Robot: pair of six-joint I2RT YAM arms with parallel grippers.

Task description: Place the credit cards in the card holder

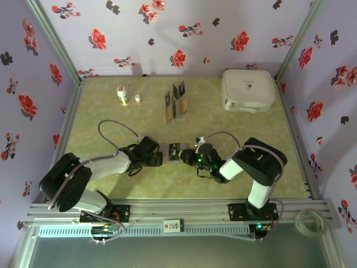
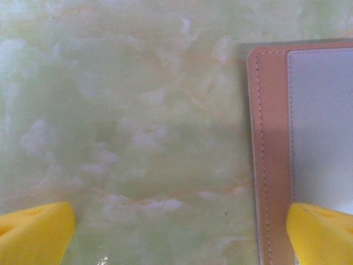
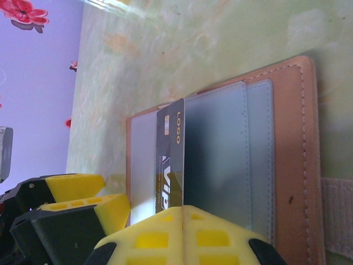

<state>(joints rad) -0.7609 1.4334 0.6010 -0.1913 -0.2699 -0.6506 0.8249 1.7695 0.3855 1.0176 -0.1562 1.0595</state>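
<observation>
The right end effector (image 3: 185,221) pinches a credit card (image 3: 171,160) lying just ahead on the card holder (image 3: 287,165). The left end effector (image 2: 176,237) is spread beside it.

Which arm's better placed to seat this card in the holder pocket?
Right. The right gripper is shut on the black card, whose edge meets a grey pocket of the card holder. The left gripper is open, holding nothing, at the holder's outer edge; likely better for steadying it.
</observation>
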